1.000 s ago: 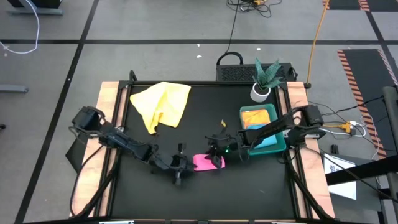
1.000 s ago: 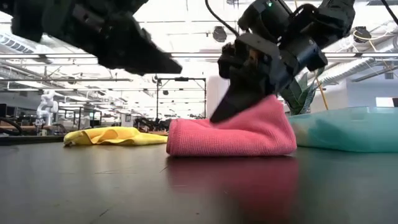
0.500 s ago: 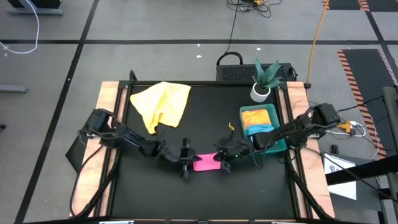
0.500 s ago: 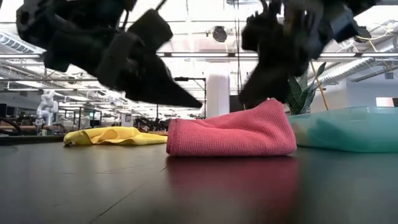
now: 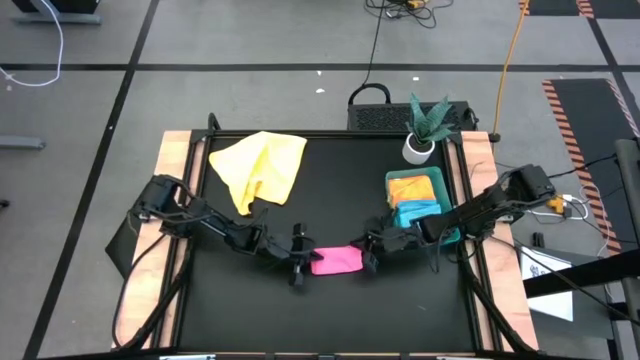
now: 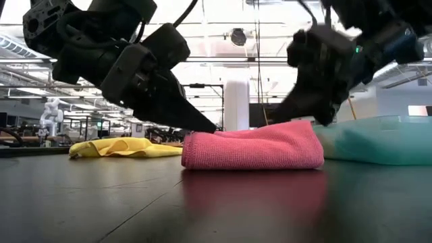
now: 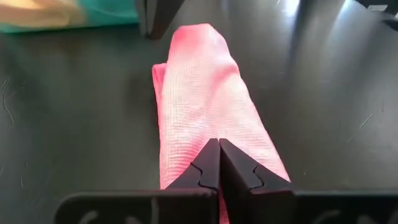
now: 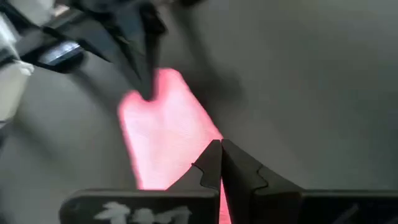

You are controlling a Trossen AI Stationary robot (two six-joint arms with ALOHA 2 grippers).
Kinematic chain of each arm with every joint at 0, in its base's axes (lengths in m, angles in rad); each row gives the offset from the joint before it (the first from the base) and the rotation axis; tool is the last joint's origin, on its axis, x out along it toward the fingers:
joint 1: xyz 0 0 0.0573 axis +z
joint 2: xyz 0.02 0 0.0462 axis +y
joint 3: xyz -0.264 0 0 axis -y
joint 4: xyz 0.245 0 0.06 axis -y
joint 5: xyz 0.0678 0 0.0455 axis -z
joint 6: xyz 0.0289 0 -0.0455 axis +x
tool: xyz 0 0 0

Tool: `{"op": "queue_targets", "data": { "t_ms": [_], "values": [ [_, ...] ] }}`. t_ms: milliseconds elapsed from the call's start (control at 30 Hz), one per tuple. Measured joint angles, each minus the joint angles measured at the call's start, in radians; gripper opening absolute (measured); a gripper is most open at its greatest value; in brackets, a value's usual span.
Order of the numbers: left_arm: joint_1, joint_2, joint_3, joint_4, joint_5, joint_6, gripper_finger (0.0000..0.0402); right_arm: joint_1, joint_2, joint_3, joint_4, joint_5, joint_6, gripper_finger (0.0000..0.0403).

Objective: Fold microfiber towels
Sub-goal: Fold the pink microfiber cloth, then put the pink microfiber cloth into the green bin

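Right gripper (image 5: 371,259) shifted, hiding pink towel's (image 5: 336,260) edge.

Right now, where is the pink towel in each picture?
High view: pink towel lies low in the middle, between both grippers.
Low view: centre, folded on the table.
Left wrist view: middle, running away from the fingers.
Right wrist view: centre-left.
Shared landmark: the green tray beside it.

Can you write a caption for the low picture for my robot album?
Two shut grippers, left gripper and right gripper, are at opposite ends of a folded pink towel, only the left one touching it.
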Motion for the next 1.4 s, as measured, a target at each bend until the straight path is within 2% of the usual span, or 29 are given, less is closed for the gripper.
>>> {"op": "queue_targets", "data": {
  "t_ms": [67,233,400,533,700,833,933,1000,1067,1133,1267,1400],
  "values": [
    [-0.001,-0.004,0.0,0.023,0.021,-0.003,0.0003,0.017,-0.016,0.011,0.002,-0.011,-0.013,0.0001],
    [0.002,-0.004,0.0,0.047,0.034,-0.007,0.0013,0.045,0.015,0.024,0.056,-0.114,-0.016,0.0001],
    [0.016,0.007,0.0,-0.024,0.033,-0.039,0.0003,0.022,0.122,0.02,0.046,-0.094,-0.001,0.0],
    [0.015,0.027,-0.001,-0.088,0.033,-0.08,0.0012,0.005,0.176,0.02,0.051,-0.075,0.006,0.0],
    [0.001,0.003,-0.001,-0.113,0.033,-0.103,0.0004,0.016,0.127,0.02,0.035,-0.079,-0.019,0.0],
    [-0.014,-0.06,0.0,-0.055,0.051,-0.086,0.001,0.029,0.054,0.021,0.056,-0.079,-0.043,0.0],
    [-0.013,-0.076,0.0,0.028,0.057,-0.068,0.0013,0.031,0.054,0.021,0.111,-0.089,-0.058,0.0],
    [-0.006,-0.068,0.0,0.079,0.059,-0.045,0.0009,0.029,0.079,0.021,0.138,-0.103,-0.059,0.0],
    [0.008,-0.044,0.002,0.1,0.063,-0.035,0.0004,0.028,0.111,0.02,0.126,-0.068,-0.058,0.0],
    [0.023,-0.011,0.001,0.094,0.059,-0.05,0.0005,0.018,0.149,0.019,0.129,-0.031,-0.041,0.0],
    [0.052,0.055,0.001,0.096,0.056,-0.095,0.0006,-0.006,0.216,0.019,0.134,-0.026,-0.011,0.0],
    [0.065,0.083,0.0,0.06,0.056,-0.121,0.0005,-0.01,0.225,0.02,0.138,-0.027,-0.051,0.0]
  ]
}}
